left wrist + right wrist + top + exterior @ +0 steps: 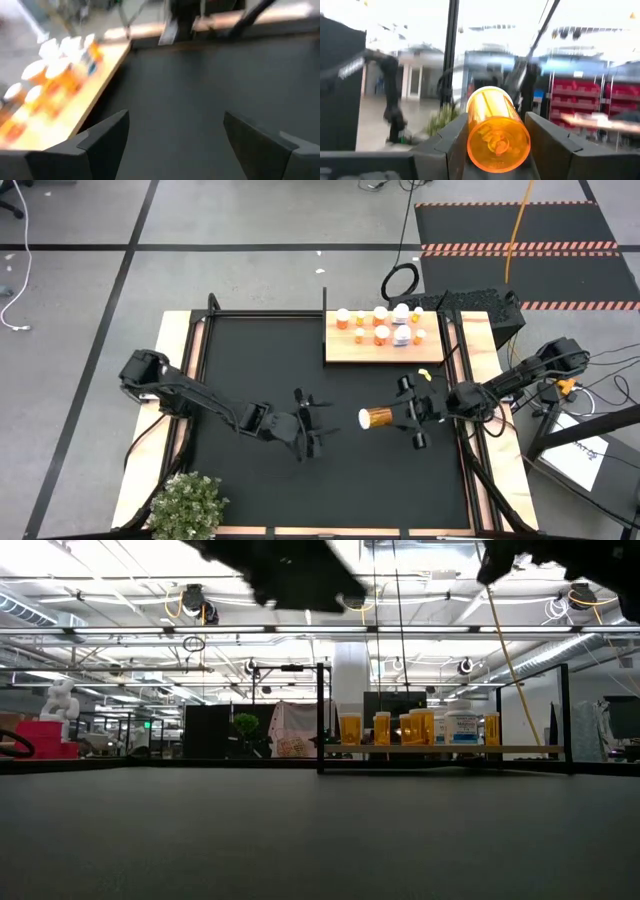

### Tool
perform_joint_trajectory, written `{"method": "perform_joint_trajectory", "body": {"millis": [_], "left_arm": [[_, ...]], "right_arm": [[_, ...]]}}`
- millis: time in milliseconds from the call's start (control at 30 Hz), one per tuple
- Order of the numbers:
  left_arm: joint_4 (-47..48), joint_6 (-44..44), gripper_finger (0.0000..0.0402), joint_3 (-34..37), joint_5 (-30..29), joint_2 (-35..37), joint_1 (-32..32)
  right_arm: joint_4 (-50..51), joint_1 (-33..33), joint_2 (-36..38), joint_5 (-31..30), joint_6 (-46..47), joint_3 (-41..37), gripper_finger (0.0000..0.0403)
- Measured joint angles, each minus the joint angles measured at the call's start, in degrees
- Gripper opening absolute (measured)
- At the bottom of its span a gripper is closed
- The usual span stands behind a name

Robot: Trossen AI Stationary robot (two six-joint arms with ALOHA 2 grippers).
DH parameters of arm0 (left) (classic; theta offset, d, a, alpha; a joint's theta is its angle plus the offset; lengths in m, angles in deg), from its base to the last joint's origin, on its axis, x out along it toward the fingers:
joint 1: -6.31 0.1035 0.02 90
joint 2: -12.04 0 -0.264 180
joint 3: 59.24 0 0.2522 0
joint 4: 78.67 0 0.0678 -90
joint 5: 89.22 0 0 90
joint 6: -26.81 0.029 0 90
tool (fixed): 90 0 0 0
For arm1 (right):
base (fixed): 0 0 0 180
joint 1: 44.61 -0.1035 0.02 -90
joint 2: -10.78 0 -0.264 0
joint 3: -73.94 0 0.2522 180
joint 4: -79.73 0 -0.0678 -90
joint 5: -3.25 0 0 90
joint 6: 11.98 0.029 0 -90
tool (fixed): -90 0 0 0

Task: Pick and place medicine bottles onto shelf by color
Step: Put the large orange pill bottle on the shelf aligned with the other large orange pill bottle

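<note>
Step in hand: carry phase. Right hand [400, 418] clamped on an orange bottle [377, 418], held sideways above the black mat [260, 360], below and just short of the shelf [345, 352]. Other medicine bottles [381, 324] standing on the shelf — orange ones grouped, a white one among them. Left hand [311, 427] spread, empty, mid-mat. Next, probably: bring the open left hand up to the bottle, to take it over from the right.
</note>
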Motion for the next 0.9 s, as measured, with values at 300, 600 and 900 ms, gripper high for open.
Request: {"method": "perform_joint_trajectory", "body": {"millis": [300, 600, 900], "left_arm": [[-35.9, 14.65, 0.0321, -0.03, 3.82, -8.12, 2.18], [-47.93, 15.33, 0.0322, -2.1, 23.56, -8.55, 7.69], [-41.35, 21.22, 0.0322, -9.37, 25.78, -8.88, 7.45]], "right_arm": [[-15.86, 0.0, -0.01, 0.14, -2.62, 0.22, 0.0174], [-18.35, 1.54, -1.01, 4.86, -2.82, 1.49, 0.0174], [-18.4, 1.53, -7.43, 8.08, -1.39, 8.55, 0.0174]]}}
